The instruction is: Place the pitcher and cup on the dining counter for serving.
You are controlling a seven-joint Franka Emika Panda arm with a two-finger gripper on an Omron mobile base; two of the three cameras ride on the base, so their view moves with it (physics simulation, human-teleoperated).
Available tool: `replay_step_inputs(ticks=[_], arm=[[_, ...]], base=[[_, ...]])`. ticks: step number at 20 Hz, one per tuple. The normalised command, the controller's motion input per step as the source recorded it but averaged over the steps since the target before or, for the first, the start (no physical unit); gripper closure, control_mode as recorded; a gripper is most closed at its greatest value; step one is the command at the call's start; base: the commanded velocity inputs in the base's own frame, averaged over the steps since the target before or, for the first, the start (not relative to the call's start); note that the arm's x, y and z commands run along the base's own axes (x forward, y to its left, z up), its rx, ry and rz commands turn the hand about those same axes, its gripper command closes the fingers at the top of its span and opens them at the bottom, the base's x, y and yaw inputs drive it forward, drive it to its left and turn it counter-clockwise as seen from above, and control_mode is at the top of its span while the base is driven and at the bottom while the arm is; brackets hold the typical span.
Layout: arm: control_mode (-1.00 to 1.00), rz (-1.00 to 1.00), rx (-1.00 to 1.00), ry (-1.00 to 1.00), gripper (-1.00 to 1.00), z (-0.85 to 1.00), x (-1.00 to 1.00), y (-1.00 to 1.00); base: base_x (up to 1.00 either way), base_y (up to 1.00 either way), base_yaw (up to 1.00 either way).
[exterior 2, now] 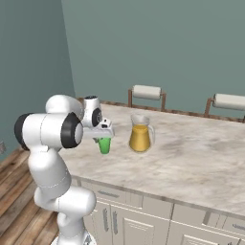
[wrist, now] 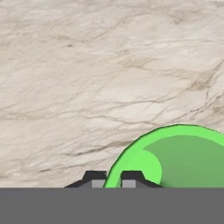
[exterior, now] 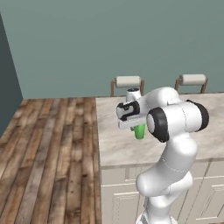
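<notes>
The small bright-green cup (exterior 2: 104,145) stands at or just above the dining counter (exterior 2: 191,158), near its left end. My gripper (exterior 2: 104,138) comes down on it from above. In the hand view the two dark fingertips (wrist: 95,176) sit close together on either side of the cup's (wrist: 183,157) rim, pinching its wall. The golden-yellow pitcher (exterior 2: 140,136) stands upright on the same counter, a short way to the right of the cup and apart from it. From the left base view the cup (exterior: 140,131) peeks out below the hand (exterior: 139,127), and my arm hides the pitcher.
Two stools with white padded backs (exterior 2: 146,92) (exterior 2: 230,101) stand along the counter's far side. Wooden floor (exterior: 48,148) lies left of the counter. Cream panelled cabinets (exterior 2: 143,220) sit under the slab. Bare marbled stone stretches to the right of the pitcher.
</notes>
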Motion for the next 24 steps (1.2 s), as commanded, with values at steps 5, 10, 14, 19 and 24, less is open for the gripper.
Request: replay_step_inputs(ticks=[5, 10, 14, 19, 24], arm=[[-1.00, -0.02, 0.00, -0.03, -1.00, 0.27, -0.15, 0.00], [-1.00, -0.03, 0.00, -0.02, -1.00, 0.40, -0.30, 0.00], [-1.00, -0.03, 0.00, -0.10, -1.00, 0.54, -0.44, 0.00], [-1.00, -0.01, 0.00, -0.24, -1.00, 0.63, -0.81, 0.00], [-1.00, -0.08, 0.00, -0.35, -1.00, 0.56, -1.00, -0.11]], base=[[0.00, 0.00, 0.00], [0.00, 0.00, 0.00], [0.00, 0.00, 0.00], [0.00, 0.00, 0.00], [0.00, 0.00, 0.00]])
